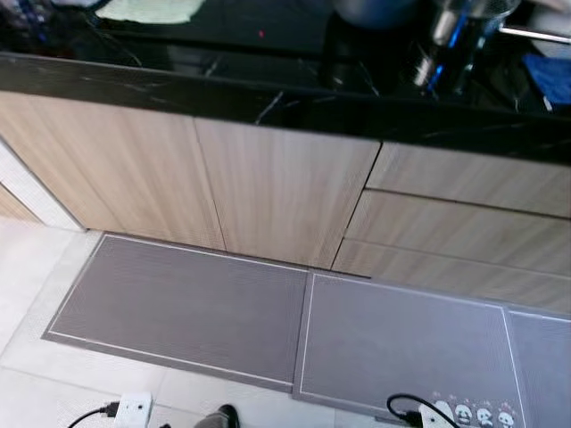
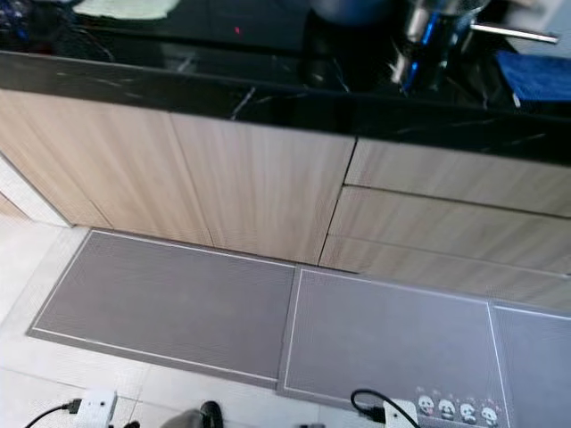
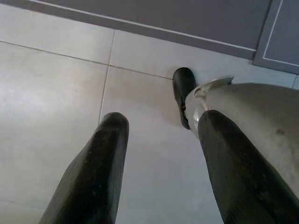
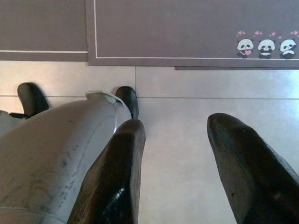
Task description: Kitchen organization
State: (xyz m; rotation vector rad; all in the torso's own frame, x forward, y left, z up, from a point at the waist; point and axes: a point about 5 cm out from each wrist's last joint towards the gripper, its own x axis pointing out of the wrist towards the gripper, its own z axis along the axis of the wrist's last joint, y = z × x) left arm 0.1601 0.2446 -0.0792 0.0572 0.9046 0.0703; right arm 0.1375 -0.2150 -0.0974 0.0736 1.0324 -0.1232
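A black stone countertop (image 1: 268,89) runs along the top of the eye views. On it stand a shiny steel saucepan with a blue glint (image 1: 451,40), a dark pot (image 1: 375,11), a pale green cloth (image 1: 147,9) at the left and a blue cloth (image 1: 549,76) at the right. Below are light wooden cabinet doors (image 1: 285,187) and drawers (image 1: 473,178), all closed. Both arms hang low. My left gripper (image 3: 161,121) is open over pale floor tile. My right gripper (image 4: 176,123) is open too, empty, above the tile.
Grey floor mats (image 1: 187,308) lie along the cabinet base; one carries a panda print (image 4: 266,46). My white left wrist with a black cable (image 1: 134,408) is above the tiles at the left, my right wrist above the right mat. My black foot (image 3: 182,88) shows below.
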